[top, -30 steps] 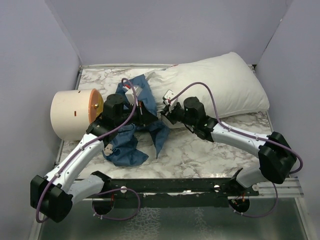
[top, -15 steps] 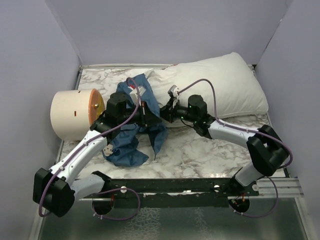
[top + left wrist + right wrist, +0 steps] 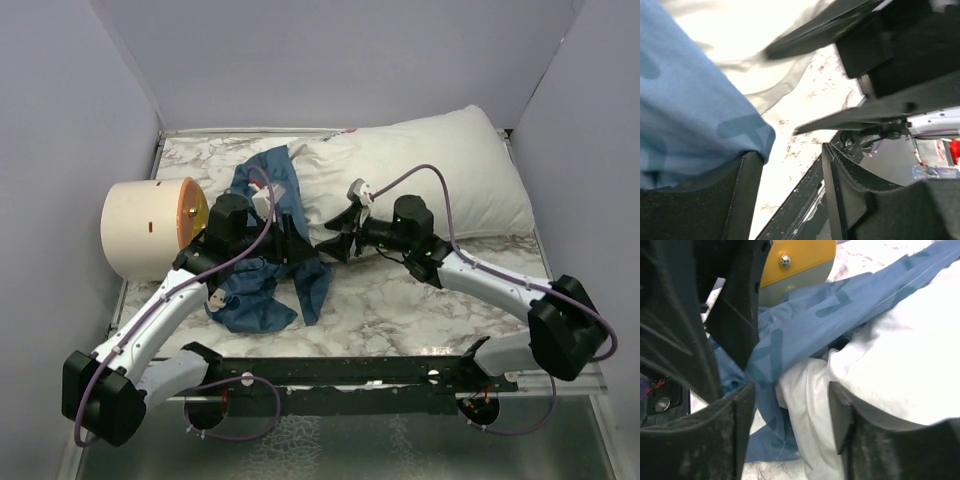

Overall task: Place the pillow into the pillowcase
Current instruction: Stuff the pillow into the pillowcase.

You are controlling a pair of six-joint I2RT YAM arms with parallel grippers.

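Observation:
The white pillow (image 3: 430,175) lies along the back right of the table. The blue pillowcase (image 3: 262,292) is crumpled at centre left, and its upper part lies over the pillow's left end. My left gripper (image 3: 305,248) and right gripper (image 3: 336,245) face each other at that end. In the left wrist view the left gripper (image 3: 792,167) is open over bare table, and the pillowcase (image 3: 690,110) hangs over its left finger. The right gripper (image 3: 790,407) is open too. A pillow (image 3: 900,350) corner and a pillowcase (image 3: 805,320) fold lie loose between its jaws.
A cream cylinder (image 3: 148,228) with a yellow-orange face (image 3: 800,255) lies on its side at the left edge, just behind the left arm. Lilac walls close in three sides. The marble table (image 3: 400,300) ends at a black rail (image 3: 350,375) in front.
Both grippers were shut on the fabric and now stand open, having let go. The right gripper has turned a little, and the pillow's left end lies about where it was.

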